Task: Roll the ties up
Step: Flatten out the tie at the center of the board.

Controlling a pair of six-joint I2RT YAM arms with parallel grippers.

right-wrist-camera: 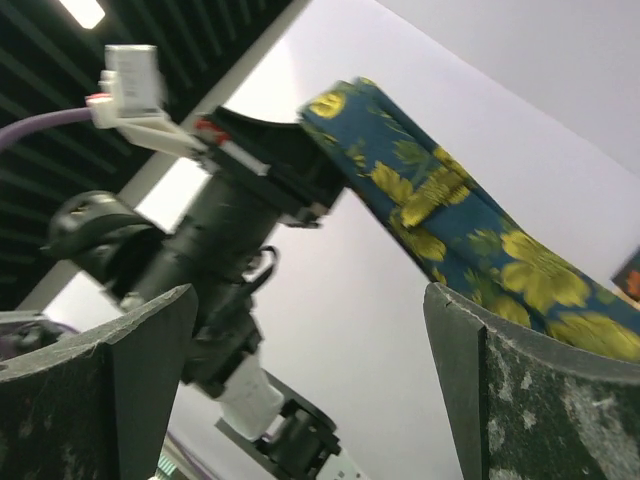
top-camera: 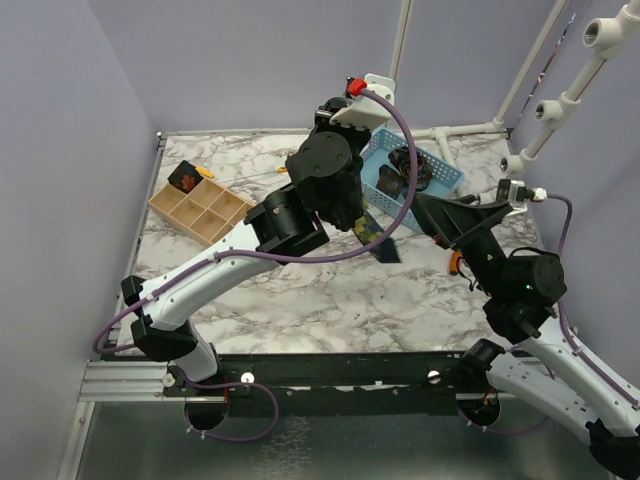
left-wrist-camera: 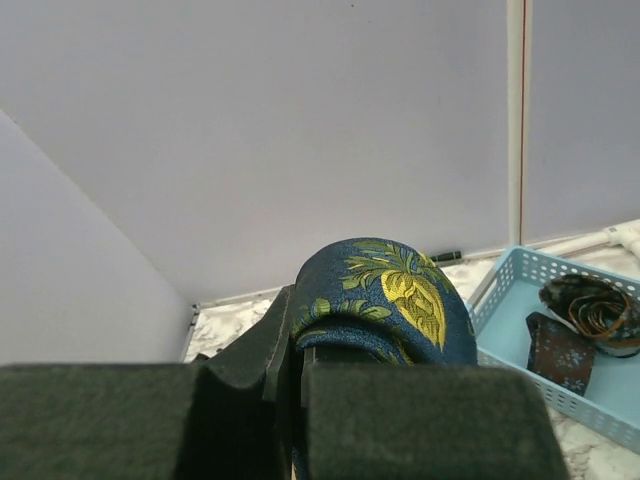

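The navy tie (left-wrist-camera: 400,290) with yellow-green floral print is draped over my left gripper (left-wrist-camera: 295,360), whose jaws are shut on it, held above the table centre (top-camera: 362,228). In the right wrist view the tie (right-wrist-camera: 450,210) runs as a strip from the left gripper down behind my right finger. My right gripper (right-wrist-camera: 310,340) is open, jaws wide apart, just right of the tie (top-camera: 425,208). A dark coiled tie (left-wrist-camera: 590,308) with orange marks lies in the blue basket (left-wrist-camera: 520,290), next to a flat dark red-patterned piece (left-wrist-camera: 560,352).
The blue basket (top-camera: 385,150) stands at the back right. A wooden divided tray (top-camera: 200,208) sits at the back left with a dark item (top-camera: 185,178) in it. Orange-handled tools lie near it (top-camera: 205,172) and by the right arm (top-camera: 455,262).
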